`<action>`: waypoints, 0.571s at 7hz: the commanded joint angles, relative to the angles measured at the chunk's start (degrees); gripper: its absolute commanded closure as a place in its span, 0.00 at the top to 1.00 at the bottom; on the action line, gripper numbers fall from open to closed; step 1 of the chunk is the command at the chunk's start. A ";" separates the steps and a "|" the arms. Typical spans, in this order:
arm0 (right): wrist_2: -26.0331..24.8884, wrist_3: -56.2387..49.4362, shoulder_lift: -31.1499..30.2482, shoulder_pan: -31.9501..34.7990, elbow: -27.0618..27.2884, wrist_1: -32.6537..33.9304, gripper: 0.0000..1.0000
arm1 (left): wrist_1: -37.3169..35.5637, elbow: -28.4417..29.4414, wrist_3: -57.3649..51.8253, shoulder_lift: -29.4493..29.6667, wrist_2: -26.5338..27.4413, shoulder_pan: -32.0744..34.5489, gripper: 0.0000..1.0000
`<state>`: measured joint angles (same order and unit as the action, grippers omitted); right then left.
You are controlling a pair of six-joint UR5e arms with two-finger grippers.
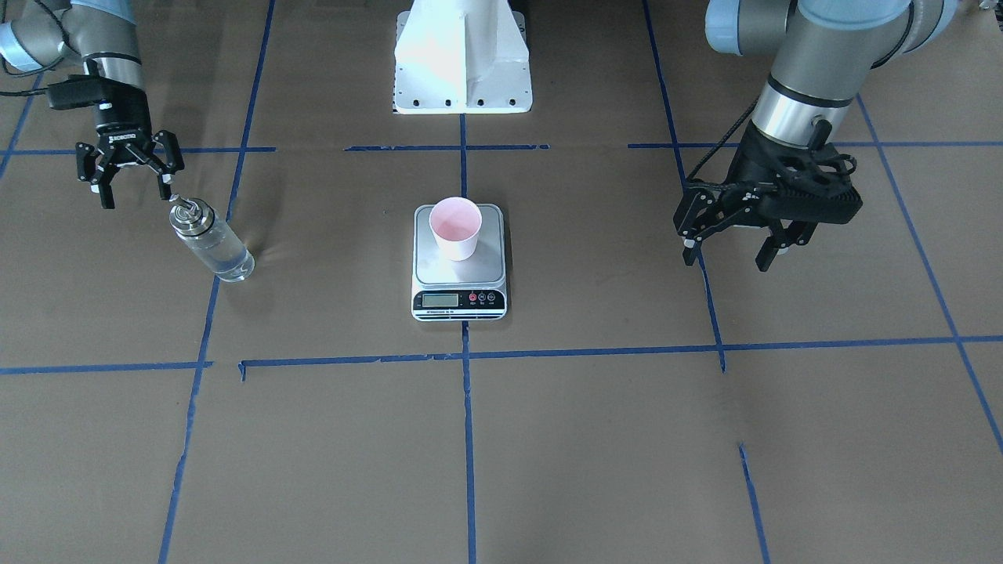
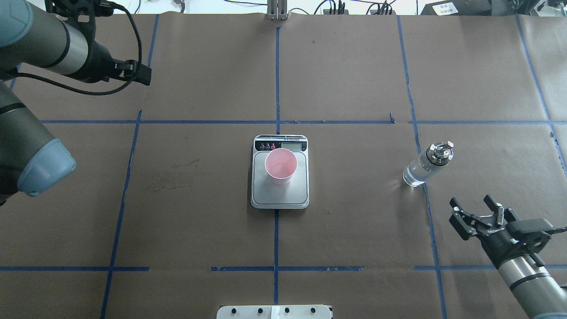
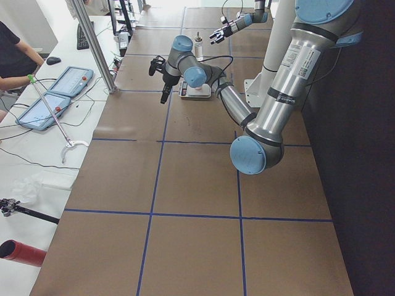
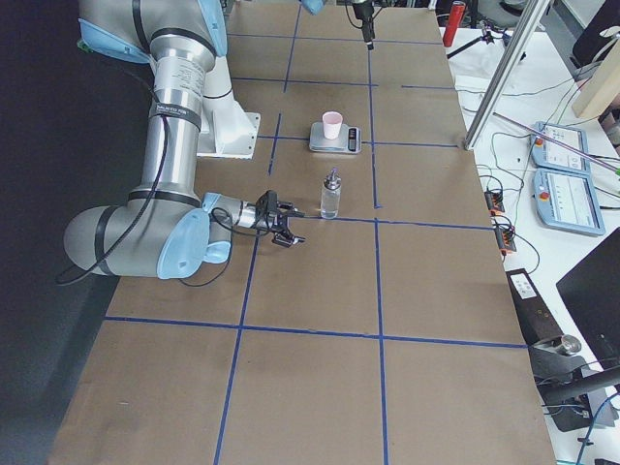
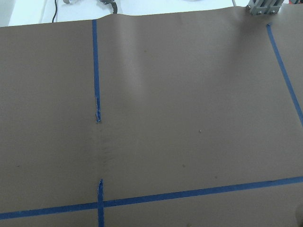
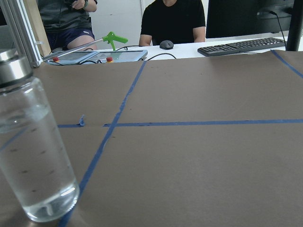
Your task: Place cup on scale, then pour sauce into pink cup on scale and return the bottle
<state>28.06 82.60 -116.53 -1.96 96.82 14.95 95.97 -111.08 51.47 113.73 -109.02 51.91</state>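
The pink cup [image 1: 454, 225] stands upright on the steel plate of the scale [image 1: 458, 272] at the table's middle; both also show in the overhead view, the cup [image 2: 280, 165] on the scale [image 2: 279, 198]. The clear bottle [image 1: 213, 247] with a silver cap stands upright on the table on the robot's right [image 2: 420, 172], and fills the left of the right wrist view [image 6: 33, 151]. My right gripper [image 1: 135, 196] is open and empty, a little short of the bottle on the robot's side [image 2: 471, 203]. My left gripper [image 1: 726, 260] is open and empty, held above the table to the scale's side.
The robot's white base plate [image 1: 462, 63] is at the table's robot side. Blue tape lines [image 1: 467, 352] grid the brown table cover. Operators [image 6: 173, 21], tablets [image 6: 99, 56] and a keyboard [image 6: 241, 45] lie past the far edge.
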 commanded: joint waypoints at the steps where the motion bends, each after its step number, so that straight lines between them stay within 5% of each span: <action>1: 6.18 -9.22 -3.35 0.64 -5.39 -15.48 1.00 | 0.18 0.07 -0.74 -0.35 0.04 0.03 0.95; 2: 14.05 -14.09 -2.92 7.43 -7.94 -20.62 1.00 | 0.18 0.16 -3.88 -0.44 -0.05 0.21 0.95; 4: 40.36 -23.13 0.57 30.41 -7.97 -20.06 1.00 | 0.44 0.68 -15.45 -4.20 -5.89 5.79 0.95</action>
<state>52.98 65.89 -118.38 14.77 89.30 -4.61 96.33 -110.89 42.85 111.24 -110.90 53.83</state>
